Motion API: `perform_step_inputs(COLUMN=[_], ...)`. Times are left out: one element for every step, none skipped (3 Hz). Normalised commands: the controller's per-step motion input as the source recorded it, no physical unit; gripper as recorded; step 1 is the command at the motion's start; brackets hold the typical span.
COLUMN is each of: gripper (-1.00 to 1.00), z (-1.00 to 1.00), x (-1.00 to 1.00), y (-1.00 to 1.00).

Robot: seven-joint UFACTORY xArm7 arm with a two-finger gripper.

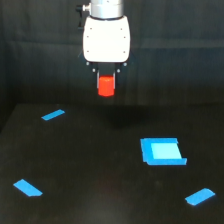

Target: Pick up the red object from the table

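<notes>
The red object (106, 85) is a short bright red-orange cylinder. It hangs below the white gripper body at the top middle of the exterior view, well above the black table (100, 170). My gripper (106, 82) is shut on it; the pale grey fingers (98, 79) flank its upper part and show against the dark background. The cylinder stands upright in the grip and touches nothing below.
A blue square patch (162, 151) lies on the table toward the exterior view's right. Blue tape strips lie at the back left (53, 115), front left (28, 188) and front right (200, 196).
</notes>
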Motion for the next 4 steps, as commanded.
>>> perform_step_inputs(gripper=[-0.81,-0.99,-0.99,-0.93], z=[0.00,0.08,0.00,-0.03], x=[-0.05,-0.08,-0.02,-0.14], y=[-0.05,-0.15,-0.11,-0.01])
